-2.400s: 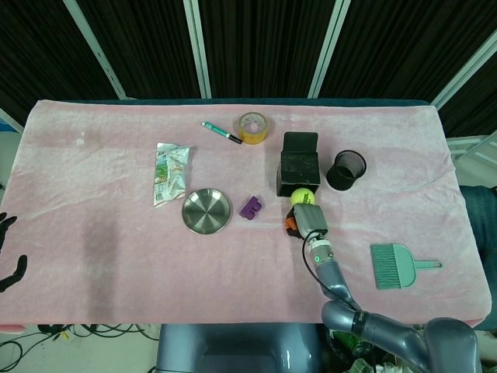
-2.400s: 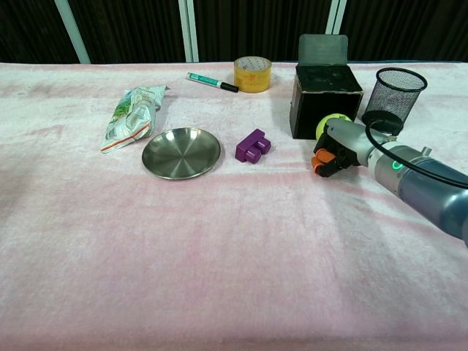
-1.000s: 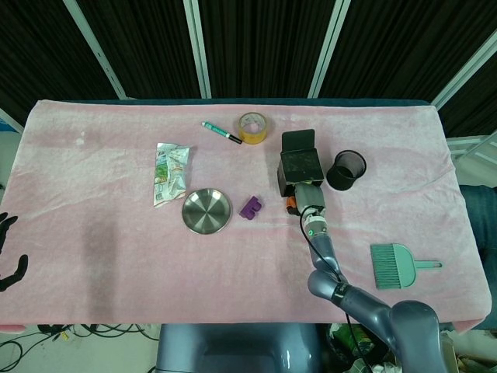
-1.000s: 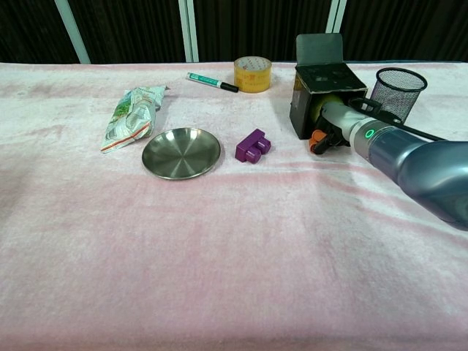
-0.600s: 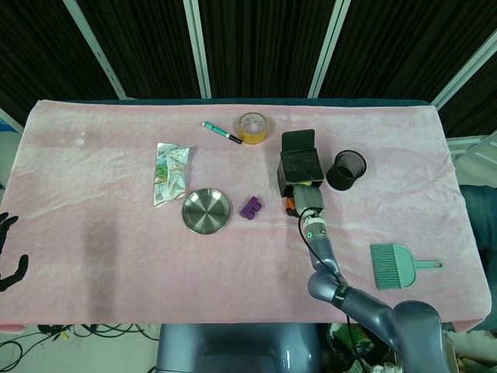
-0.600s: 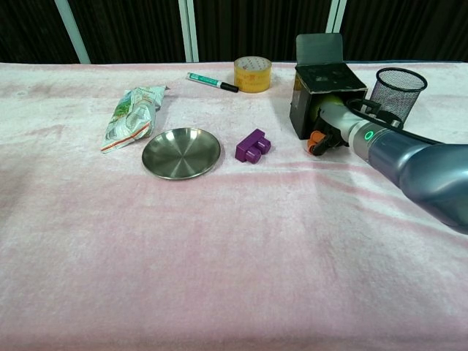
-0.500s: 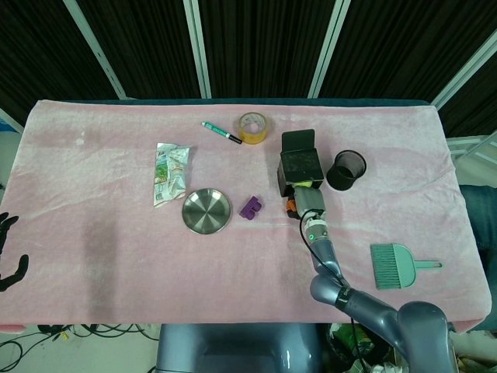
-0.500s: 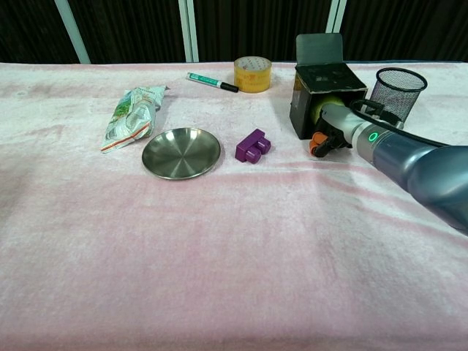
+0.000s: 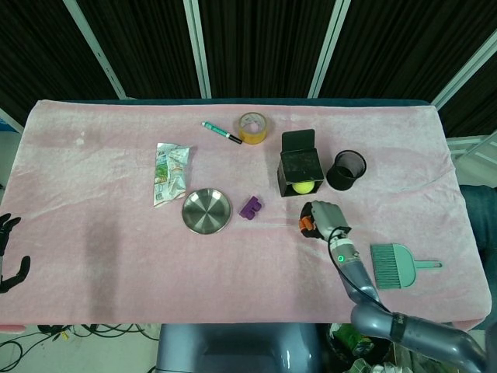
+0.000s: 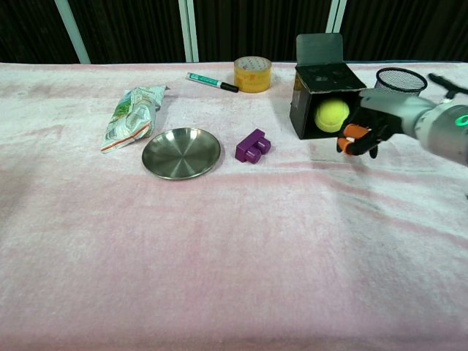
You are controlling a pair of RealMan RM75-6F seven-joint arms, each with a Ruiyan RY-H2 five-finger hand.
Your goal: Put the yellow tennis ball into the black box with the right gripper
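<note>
The yellow tennis ball (image 10: 331, 115) now sits inside the black box (image 10: 324, 100), showing through the box's open front face, with the lid flap standing up behind; a moment ago the right hand (image 10: 363, 129) was pressed up against that opening and hid most of the ball. That hand has since drawn back toward the near right of the table (image 9: 109, 233), and now hangs just beside the box, apart from the ball, holding nothing, its orange-tipped fingers (image 10: 352, 133) curled loosely downward; how far apart they are cannot be told. In the head view the right hand (image 9: 322, 218) lies clear of the box (image 9: 300, 165), with the ball (image 9: 303, 186) visible at the box's near end. The left hand (image 9: 8, 252) shows only at the table's left edge, dark fingers spread and empty, as before. The black mesh cup (image 10: 399, 88) stands just right of the box, and the purple block (image 10: 252, 145), steel dish (image 10: 180, 152), snack packet (image 10: 131, 117), tape roll (image 10: 252, 74), marker pen (image 10: 211, 81) and green brush (image 9: 397, 266) have not shifted.
</note>
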